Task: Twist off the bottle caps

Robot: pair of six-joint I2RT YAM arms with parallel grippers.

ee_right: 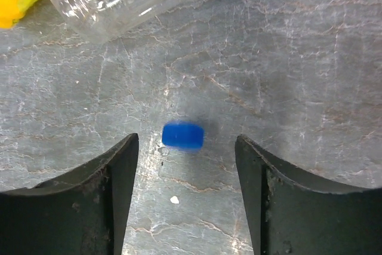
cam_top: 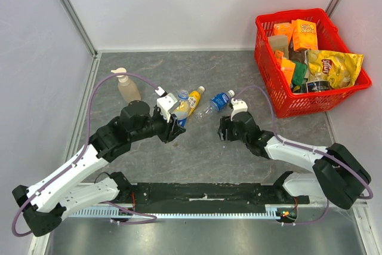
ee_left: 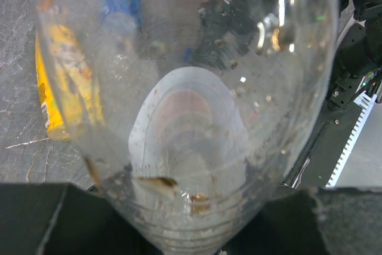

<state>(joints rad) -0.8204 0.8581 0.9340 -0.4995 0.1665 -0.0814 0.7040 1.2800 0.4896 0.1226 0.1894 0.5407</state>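
Standing released above the table (cam_top: pixel 197 159), the right gripper (ee_right: pixel 186 143) frames a blue cap (ee_right: pixel 182 135) clear of both jaws, the left gripper (ee_left: pixel 191 234) is clenched on a clear bottle (ee_left: pixel 191 117), and beyond lie a juice bottle (cam_top: pixel 195 98) and a blue-labelled bottle (cam_top: pixel 218 101).

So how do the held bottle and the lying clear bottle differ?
The held bottle is gripped roughly upright by the left fingers; the lying bottle rests free on its side. The lying bottle's white cap is on; the held bottle's top is unclear. Both are clear plastic.
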